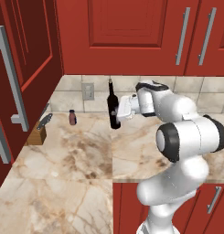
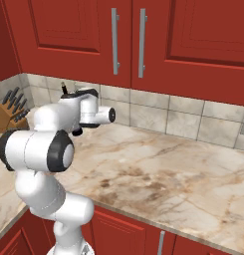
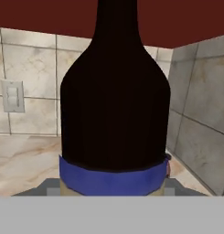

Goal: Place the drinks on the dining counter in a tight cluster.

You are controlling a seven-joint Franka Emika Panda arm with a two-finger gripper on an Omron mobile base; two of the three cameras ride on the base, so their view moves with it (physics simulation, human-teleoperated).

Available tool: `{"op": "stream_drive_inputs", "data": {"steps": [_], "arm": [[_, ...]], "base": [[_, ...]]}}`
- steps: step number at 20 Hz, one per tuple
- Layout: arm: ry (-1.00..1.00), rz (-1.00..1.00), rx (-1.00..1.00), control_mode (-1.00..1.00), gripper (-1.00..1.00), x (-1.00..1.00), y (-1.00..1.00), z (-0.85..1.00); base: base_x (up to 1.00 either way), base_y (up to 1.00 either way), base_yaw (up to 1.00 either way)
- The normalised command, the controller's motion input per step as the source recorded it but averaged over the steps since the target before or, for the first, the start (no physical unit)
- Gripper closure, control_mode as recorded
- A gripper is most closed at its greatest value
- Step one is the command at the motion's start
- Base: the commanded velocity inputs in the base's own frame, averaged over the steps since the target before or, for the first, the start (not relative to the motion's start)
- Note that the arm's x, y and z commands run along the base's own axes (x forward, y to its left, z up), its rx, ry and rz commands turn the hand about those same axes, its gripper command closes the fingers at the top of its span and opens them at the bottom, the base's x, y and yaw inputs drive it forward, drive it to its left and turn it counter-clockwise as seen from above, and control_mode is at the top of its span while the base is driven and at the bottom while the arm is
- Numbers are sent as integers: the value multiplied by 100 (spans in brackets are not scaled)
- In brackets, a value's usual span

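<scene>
My jaws appear clamped on the wine bottle [image 1: 114, 109], upright on the worktop [image 1: 77, 151], right of the small bottle [image 1: 72, 117].

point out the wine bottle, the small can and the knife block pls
wine bottle [image 1: 113, 109]: left base view, on the dark body above the base.
small can [image 1: 72, 118]: left base view, on its maroon side.
knife block [image 1: 37, 135]: left base view, on the wooden front face.

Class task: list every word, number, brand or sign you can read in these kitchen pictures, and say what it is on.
None can be read.
Wine bottle: its label is a plain blue band with no lettering showing.
Small bottle: too small to tell.
</scene>
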Motion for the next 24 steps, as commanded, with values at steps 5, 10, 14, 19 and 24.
{"op": "stream_drive_inputs", "data": {"steps": [5,10,14,19,24], "arm": [[0,0,0,-100,100,-88,-33,65],[0,0,0,-100,100,-96,-23,62],[0,0,0,-100,100,-77,-16,91],[0,0,0,-100,100,-64,-28,92],[0,0,3,-100,100,-68,-22,40]], "base": [[0,0,0],[0,0,0],[0,0,0],[0,0,0],[0,0,0]]}}
